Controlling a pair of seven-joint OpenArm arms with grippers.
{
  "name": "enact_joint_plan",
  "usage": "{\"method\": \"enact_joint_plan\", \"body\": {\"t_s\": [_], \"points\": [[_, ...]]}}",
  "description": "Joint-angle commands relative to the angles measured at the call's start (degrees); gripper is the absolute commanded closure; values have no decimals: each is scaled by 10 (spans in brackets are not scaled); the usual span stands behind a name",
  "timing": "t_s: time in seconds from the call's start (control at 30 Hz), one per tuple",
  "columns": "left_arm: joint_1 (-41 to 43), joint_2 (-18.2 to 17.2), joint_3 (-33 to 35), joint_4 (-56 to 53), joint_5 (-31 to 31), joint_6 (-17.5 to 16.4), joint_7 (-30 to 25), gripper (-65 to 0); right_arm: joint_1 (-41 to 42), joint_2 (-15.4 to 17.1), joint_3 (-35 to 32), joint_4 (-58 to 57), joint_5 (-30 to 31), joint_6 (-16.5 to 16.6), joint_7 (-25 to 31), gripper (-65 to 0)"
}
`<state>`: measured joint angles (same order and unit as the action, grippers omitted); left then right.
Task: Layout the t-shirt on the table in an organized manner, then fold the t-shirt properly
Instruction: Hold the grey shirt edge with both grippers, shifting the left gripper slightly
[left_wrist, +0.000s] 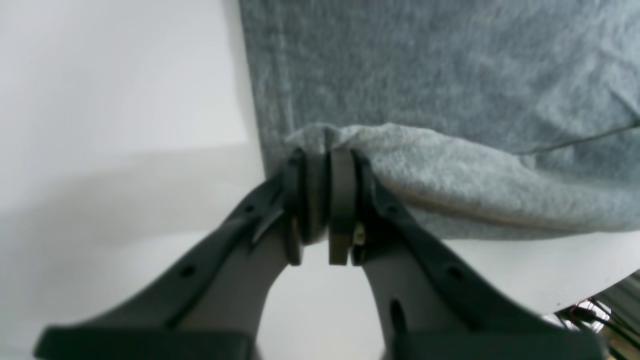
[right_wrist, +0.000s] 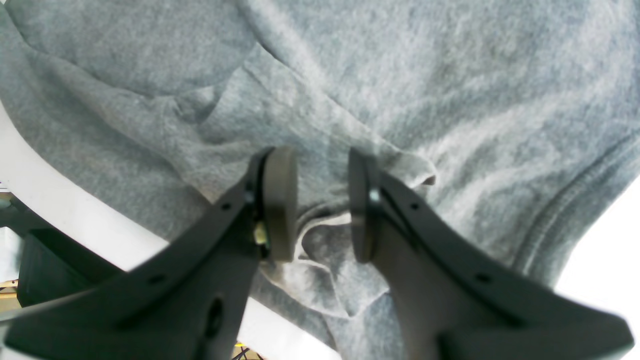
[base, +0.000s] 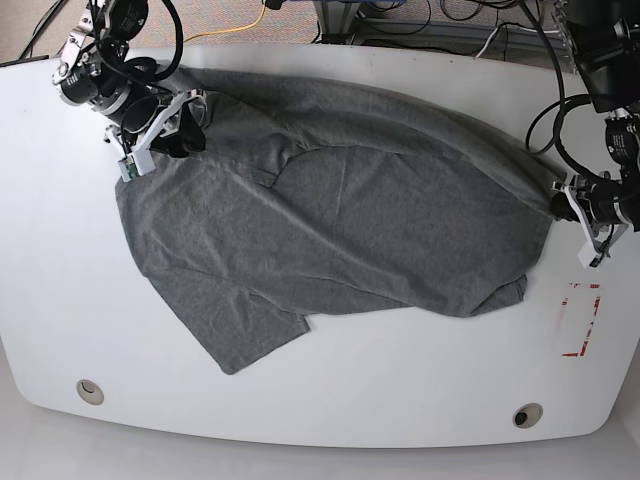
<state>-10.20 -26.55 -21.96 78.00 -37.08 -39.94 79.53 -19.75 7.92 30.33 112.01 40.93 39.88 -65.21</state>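
1. Base view: the grey t-shirt (base: 340, 220) lies spread and wrinkled across the middle of the white table (base: 60, 290), reaching from the far left corner to the right edge. One sleeve points toward the near side, and a raised fold runs across the chest.
2. Left wrist view: the left gripper (left_wrist: 325, 195) has its pads pressed together on a bunched edge of the t-shirt (left_wrist: 450, 75). The pinched fold is lifted slightly off the table (left_wrist: 125, 100); the rest of the cloth lies flat beyond it.
3. Base view: the left gripper (base: 578, 212) sits at the cloth's right-hand tip, just beside a red tape rectangle (base: 580, 320).
4. Right wrist view: the right gripper (right_wrist: 320, 205) has its fingers (right_wrist: 280, 200) spread apart, straddling a crumpled ridge of the t-shirt (right_wrist: 425, 75). Neither pad presses the fabric.
5. Base view: the right gripper (base: 160, 125) rests over the cloth's far left corner.
6. Two round grommet holes (base: 90, 390) sit near the table's front edge, clear of the cloth.
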Motion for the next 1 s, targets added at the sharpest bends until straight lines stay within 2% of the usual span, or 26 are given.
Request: {"method": "enact_joint_plan", "body": {"t_s": [0.0, 0.43, 0.7, 0.97], "points": [[-26, -13, -3, 8, -5, -1, -10, -64, 3, 6, 2, 8, 13, 1, 8, -171], [-47, -12, -7, 7, -5, -1, -12, -63, 3, 6, 3, 8, 13, 1, 8, -171], [-44, -11, -6, 7, -4, -1, -45, -63, 3, 6, 3, 9, 13, 1, 8, -171], [-43, -11, -7, 7, -4, 3, -47, -63, 5, 6, 24, 9, 13, 1, 8, -171]]}}
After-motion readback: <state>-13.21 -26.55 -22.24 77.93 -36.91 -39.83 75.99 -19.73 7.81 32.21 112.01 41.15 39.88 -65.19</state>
